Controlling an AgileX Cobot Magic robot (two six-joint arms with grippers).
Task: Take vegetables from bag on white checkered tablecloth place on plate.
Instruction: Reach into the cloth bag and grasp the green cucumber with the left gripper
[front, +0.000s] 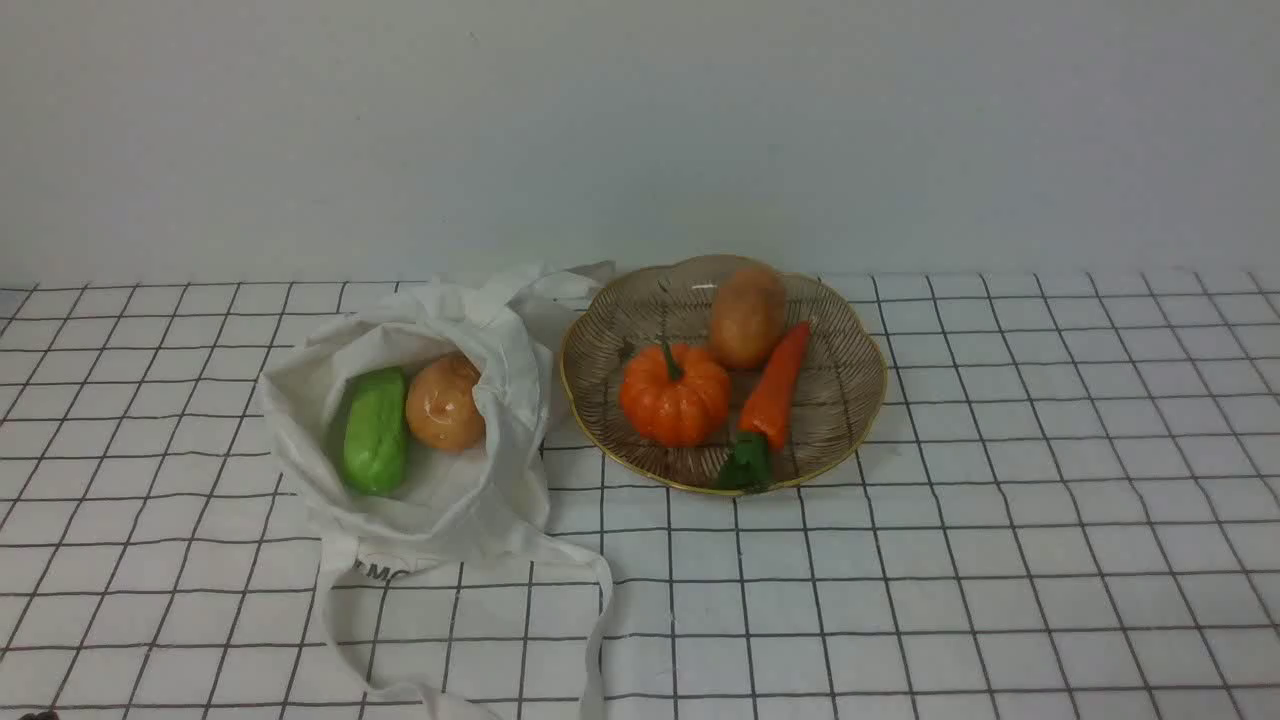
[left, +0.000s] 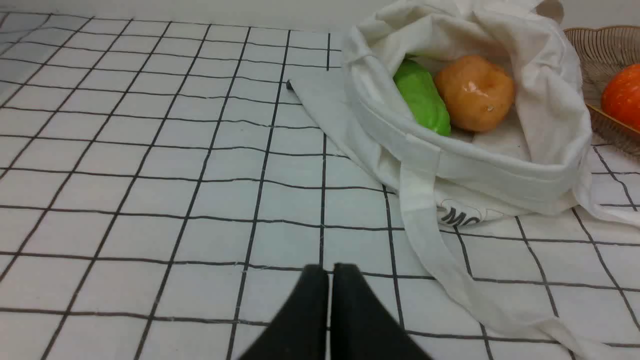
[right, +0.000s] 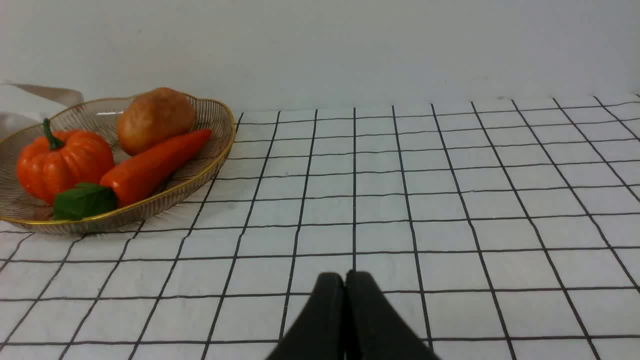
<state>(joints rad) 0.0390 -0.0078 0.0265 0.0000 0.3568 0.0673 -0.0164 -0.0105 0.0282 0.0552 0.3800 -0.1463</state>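
The off-white bag (front: 440, 500) lies open on the white checkered tablecloth (front: 1000, 520), left of centre. Inside it lie a green cucumber (front: 375, 430) and a pale orange potato (front: 444, 403); both also show in the left wrist view, cucumber (left: 422, 97) and potato (left: 475, 92). The plate (front: 850, 400) with a gold rim stands right of the bag. My left gripper (left: 330, 272) is shut and empty, short of the bag (left: 480, 170). My right gripper (right: 345, 280) is shut and empty, well away from the plate (right: 210, 160). Neither gripper shows in the front view.
On the plate lie an orange pumpkin (front: 675, 393), a carrot (front: 772, 390) with green leaves and a brown potato-like piece (front: 747, 315). A long bag strap (front: 600, 620) trails toward the front edge. A plain wall stands behind the table.
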